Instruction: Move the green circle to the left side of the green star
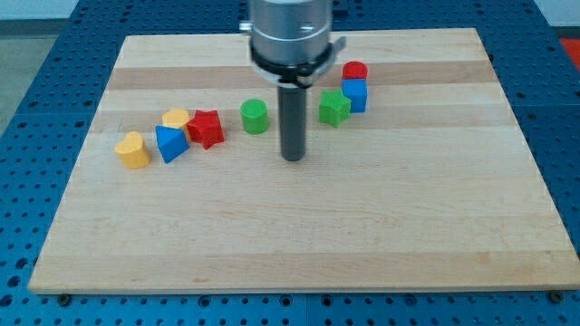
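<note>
- my tip (292,158) rests on the wooden board (362,235), bare, gripping nothing and touching no block.
- green circle (255,116) sits just up-left of my tip, apart from it.
- green star (333,108) lies up-right of my tip, touching the blue block (355,94).
- red star (207,128) lies farther to the view's left.

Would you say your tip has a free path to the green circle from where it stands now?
Probably yes. My tip sits just to the view's right of and slightly below the green circle, with bare board between them; the green star lies off that path.
</note>
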Available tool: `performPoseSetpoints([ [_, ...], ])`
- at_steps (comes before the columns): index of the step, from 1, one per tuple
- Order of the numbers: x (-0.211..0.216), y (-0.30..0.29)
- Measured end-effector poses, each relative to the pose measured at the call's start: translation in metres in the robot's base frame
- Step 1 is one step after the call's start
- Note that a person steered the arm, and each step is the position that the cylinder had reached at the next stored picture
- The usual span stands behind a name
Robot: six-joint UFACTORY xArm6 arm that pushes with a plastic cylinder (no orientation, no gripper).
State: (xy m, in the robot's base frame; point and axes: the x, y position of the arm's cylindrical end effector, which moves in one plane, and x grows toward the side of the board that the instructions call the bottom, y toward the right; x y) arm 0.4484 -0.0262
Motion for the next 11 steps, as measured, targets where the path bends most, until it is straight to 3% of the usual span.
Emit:
performPoseSetpoints([
  [3,-0.021,-0.049],
  [7,-0.081,-0.076],
  [11,-0.064,-0.065],
])
